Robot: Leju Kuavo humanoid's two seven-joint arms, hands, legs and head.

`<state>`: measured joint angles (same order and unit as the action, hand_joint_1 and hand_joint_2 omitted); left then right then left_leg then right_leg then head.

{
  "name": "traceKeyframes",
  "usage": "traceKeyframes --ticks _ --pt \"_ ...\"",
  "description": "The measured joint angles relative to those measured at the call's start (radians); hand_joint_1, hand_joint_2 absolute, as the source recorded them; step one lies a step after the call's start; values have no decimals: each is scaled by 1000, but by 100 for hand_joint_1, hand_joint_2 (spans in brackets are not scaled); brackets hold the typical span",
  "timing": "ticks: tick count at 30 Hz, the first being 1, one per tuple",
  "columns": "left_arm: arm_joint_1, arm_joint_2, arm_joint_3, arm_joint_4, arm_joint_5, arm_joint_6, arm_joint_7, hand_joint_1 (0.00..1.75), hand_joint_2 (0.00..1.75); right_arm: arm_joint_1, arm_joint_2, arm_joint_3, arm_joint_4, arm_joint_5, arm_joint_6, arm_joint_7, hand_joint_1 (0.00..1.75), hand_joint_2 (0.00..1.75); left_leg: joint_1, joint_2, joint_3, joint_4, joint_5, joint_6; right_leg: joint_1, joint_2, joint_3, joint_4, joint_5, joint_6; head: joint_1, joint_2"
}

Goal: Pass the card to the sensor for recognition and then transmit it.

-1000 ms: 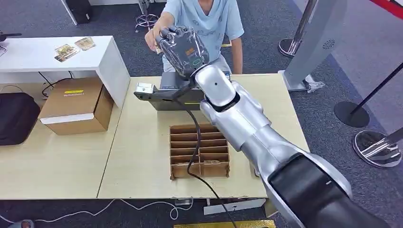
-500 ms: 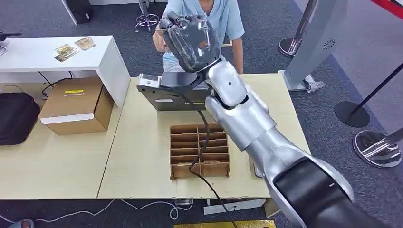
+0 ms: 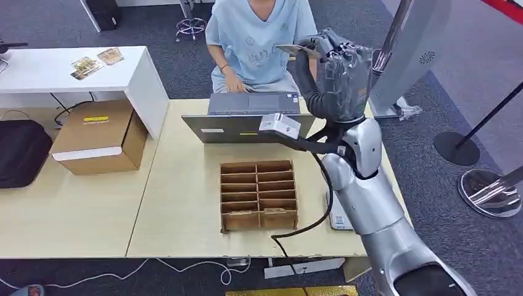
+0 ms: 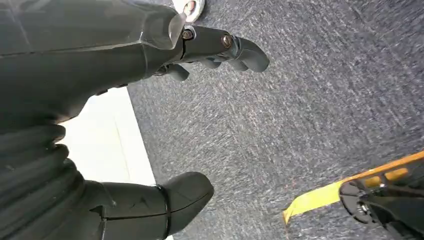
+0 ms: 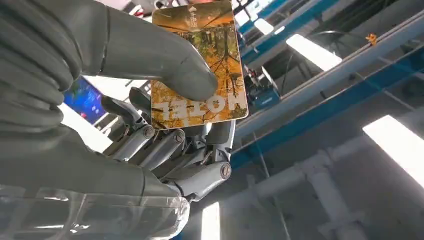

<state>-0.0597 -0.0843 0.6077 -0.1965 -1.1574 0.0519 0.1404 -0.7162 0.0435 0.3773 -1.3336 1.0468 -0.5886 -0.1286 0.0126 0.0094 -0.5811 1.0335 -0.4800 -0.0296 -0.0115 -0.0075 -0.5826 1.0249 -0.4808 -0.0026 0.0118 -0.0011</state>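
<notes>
Right hand (image 3: 336, 80) has swung from far-centre, in front of the person (image 3: 259, 37), to far-right over the surface (image 3: 185, 203) edge, raised. Card (image 5: 200, 65) pinched between thumb and fingers. Left hand (image 4: 220, 47) hangs over floor, holding nothing, fingers apart.

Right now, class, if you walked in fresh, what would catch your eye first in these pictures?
The raised right hand, high over the table's far right side, pinching an orange forest-print card under its thumb. Behind the open laptop sits a person in light blue; a divided cardboard tray lies mid-table.
</notes>
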Motion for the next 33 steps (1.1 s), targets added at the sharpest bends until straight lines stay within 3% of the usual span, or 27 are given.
traceKeyframes --ticks 9,12,14,17,20,24,33 --pt "-1 -1 3 0 3 0 1 0 175 35 -24 -20 -67 -6 -1 -7 175 175 0 -1 0 0 0 0 1 0 0 0 0 0 0 0" --pt "1 -2 15 0 19 0 7 0 175 93 -72 -46 -117 -145 27 -43 175 175 0 -4 0 0 0 0 1 -4 1 -1 0 0 1 0" --pt "3 -2 27 0 28 -1 20 0 175 138 -124 -78 -149 -402 186 -63 175 175 0 -6 -1 0 0 0 1 -6 2 -2 0 0 1 0" --pt "6 -2 43 0 33 -4 31 0 175 200 -219 -114 -168 -728 550 -56 175 175 -1 -5 -2 0 -1 1 1 -6 2 -3 0 1 1 0" --pt "5 -2 58 0 33 -4 38 0 175 235 -310 -127 -153 -937 758 -54 175 175 -1 -5 -2 1 -1 2 -1 -6 1 -3 1 2 0 0" --pt "5 -2 77 0 30 -3 38 0 175 253 -391 -134 -102 -1131 862 -30 175 175 -1 -6 -2 1 -1 2 -1 -6 1 -3 1 2 1 0" --pt "3 -3 107 0 43 -3 50 0 175 329 -498 -127 -23 -1405 977 8 175 175 -1 -5 -2 0 -1 2 -1 -6 1 -2 1 2 0 0"
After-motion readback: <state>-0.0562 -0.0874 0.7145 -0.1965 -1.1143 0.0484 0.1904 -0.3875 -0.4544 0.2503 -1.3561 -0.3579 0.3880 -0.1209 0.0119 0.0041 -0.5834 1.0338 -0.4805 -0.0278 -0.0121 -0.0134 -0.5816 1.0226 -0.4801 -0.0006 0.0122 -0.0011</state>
